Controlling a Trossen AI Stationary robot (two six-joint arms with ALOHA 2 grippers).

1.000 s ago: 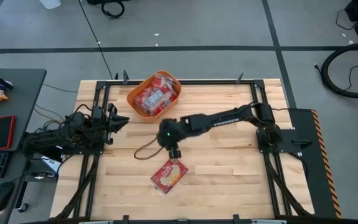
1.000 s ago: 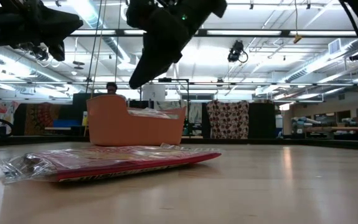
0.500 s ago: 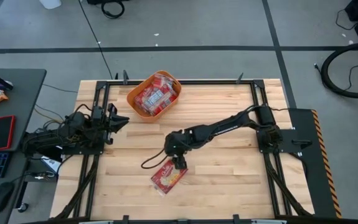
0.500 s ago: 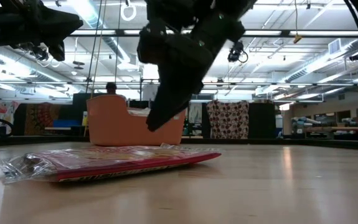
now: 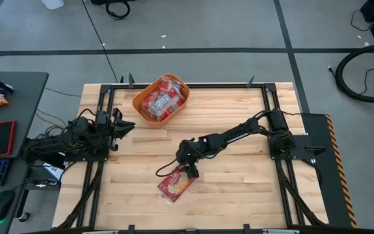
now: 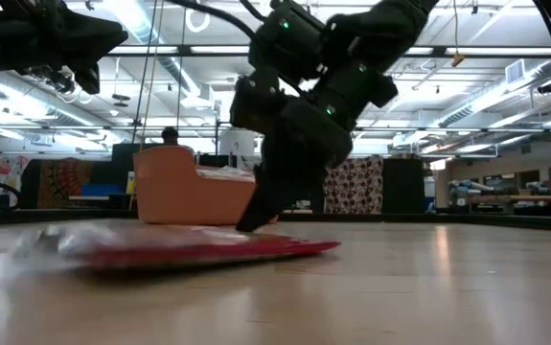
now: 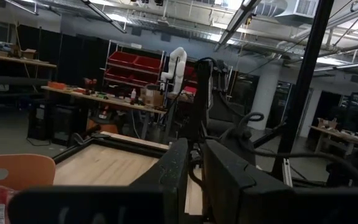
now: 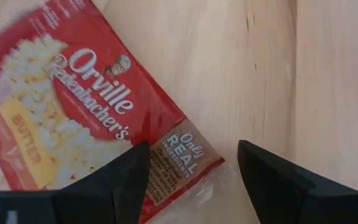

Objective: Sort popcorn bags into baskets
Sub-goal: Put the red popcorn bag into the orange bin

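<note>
Right gripper (image 8: 191, 171), fingers wide, straddles the corner of the Orville Redenbacher's popcorn bag (image 8: 82, 121) mid-bench; the flat, glossy packet may slide away when pinched.

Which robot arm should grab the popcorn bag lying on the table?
The right. Its open right gripper is right at the popcorn bag, fingers straddling its corner. The left gripper waits far off at the table's left side.

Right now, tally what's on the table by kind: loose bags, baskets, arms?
Loose popcorn bag on the bare wood: 1, under the right tool
Orange basket: 1, holding several more bags, too piled to count
Robot arms: 2, the left tool parked at the left edge
Total: 4
</note>
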